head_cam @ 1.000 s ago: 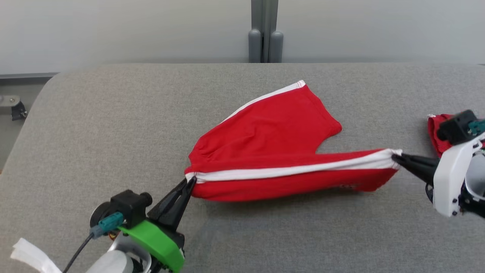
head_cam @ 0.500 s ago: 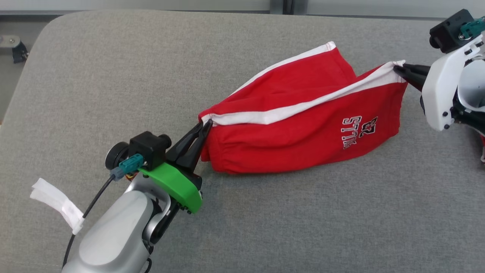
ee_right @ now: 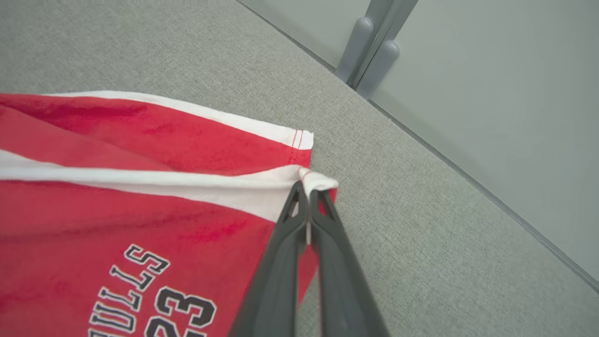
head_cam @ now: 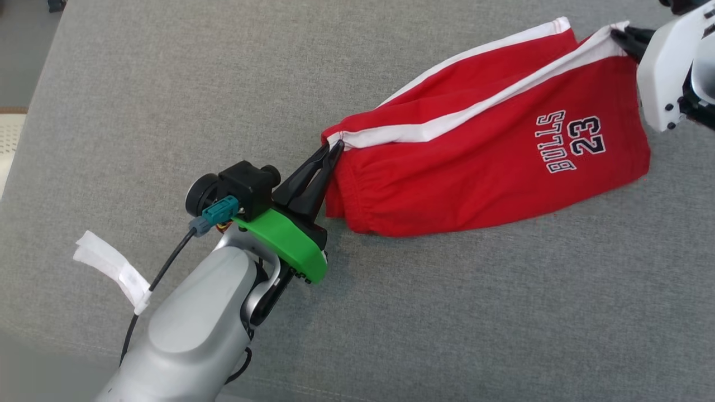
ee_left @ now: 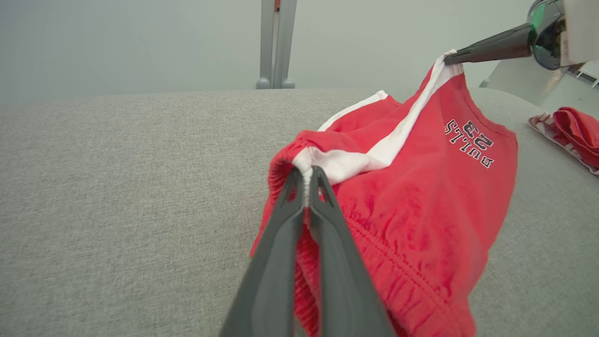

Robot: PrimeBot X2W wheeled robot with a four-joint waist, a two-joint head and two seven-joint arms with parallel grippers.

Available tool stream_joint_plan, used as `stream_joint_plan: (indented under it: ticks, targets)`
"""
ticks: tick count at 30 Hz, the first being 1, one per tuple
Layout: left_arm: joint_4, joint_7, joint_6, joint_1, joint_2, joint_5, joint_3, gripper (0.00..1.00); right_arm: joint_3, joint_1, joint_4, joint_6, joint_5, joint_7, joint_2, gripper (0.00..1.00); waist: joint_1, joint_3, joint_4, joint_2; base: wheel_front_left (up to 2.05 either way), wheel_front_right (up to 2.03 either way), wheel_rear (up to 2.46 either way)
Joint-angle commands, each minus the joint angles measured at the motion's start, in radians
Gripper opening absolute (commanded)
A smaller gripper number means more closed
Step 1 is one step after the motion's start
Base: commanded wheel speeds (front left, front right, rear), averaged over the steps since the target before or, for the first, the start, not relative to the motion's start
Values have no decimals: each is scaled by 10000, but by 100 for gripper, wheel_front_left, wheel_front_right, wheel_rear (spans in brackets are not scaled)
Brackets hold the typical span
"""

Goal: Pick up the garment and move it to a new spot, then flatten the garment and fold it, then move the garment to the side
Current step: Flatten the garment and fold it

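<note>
The garment (head_cam: 480,162) is a pair of red shorts with white side stripes and "BULLS 23" print, hanging stretched between my two grippers above the grey cloth table (head_cam: 447,312). My left gripper (head_cam: 334,148) is shut on the waistband end at the white stripe; the left wrist view shows the garment (ee_left: 412,196) pinched in that gripper (ee_left: 306,172). At the upper right, my right gripper (head_cam: 617,34) is shut on the leg hem's white stripe; the right wrist view shows this gripper (ee_right: 309,187) pinching the garment (ee_right: 117,196) at that corner. The lower edge of the shorts touches the table.
A second red and white cloth (ee_left: 573,133) lies on the table at the far right of the left wrist view. Grey posts (ee_left: 275,44) stand against the wall behind the table. A white tag (head_cam: 111,268) hangs off my left arm's cable.
The head camera has tilted down and the scene has shifted. Both grippers have lowered the shorts, and the print now shows clearly; before, it was harder to see.
</note>
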Motion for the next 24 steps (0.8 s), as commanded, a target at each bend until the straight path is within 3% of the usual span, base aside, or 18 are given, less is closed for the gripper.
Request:
stream_joint_plan:
  ticks: [1,23,24]
  targets:
    - [25,-69,-34,-223,-21,-69,-3,0,111,-285,154,-22,-80,-166,12,0,0,352,280,0,0,0,0]
    - [175,-295,-57,-628,-536,343,685,0,2066,-2109,2394,-22,320,-2152,559,0,0,1143,487,0,0,0,0]
    - [211,-296,-58,-612,-548,371,690,5,2087,-2122,2464,-22,387,-2232,566,0,0,1146,483,0,0,0,0]
